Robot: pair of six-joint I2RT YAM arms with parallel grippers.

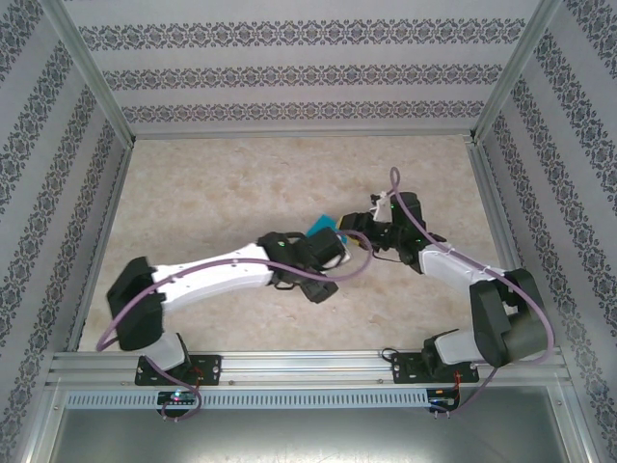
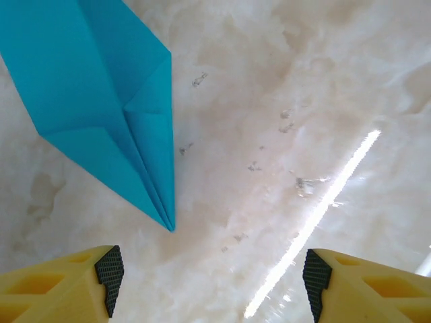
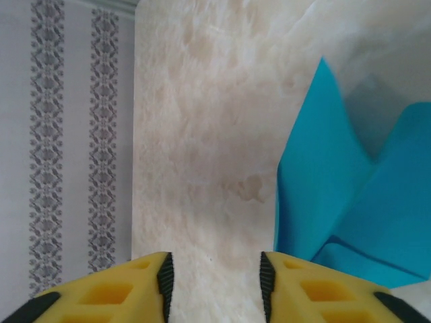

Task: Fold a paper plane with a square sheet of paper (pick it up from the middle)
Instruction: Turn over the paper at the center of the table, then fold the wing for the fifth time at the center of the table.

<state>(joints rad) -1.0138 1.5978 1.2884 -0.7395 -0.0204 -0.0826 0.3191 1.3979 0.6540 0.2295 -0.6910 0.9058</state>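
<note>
The paper plane [image 1: 323, 224] lay on the marbled table [image 1: 212, 193], a little right of centre, tucked between the two wrists. In the left wrist view it [image 2: 101, 101] was a creased teal shape narrowing to a sharp point, flat on the surface, with its tip aimed toward the camera. In the right wrist view the same paper [image 3: 350, 202] stood partly raised, with folded flaps lifting off the table.

The left gripper [image 2: 212, 282] was released, its yellow fingers [image 2: 60, 286] spread wide with only bare table between the black pads. The plane's tip ended just ahead of the finger on the left of that view, apart from it and ungrasped. From above, this gripper [image 1: 333, 246] sat just beside the paper's near edge.

The right gripper [image 3: 215, 282] was about half open, with nothing but tabletop in the gap between its pads [image 3: 165, 282]. The paper rose just beside the outer face of the finger on the right of that view; I could not tell whether they touched. From overhead this gripper [image 1: 359, 231] lay close against the plane's right side. The patterned wall [image 3: 67, 134] stood beyond.
</note>
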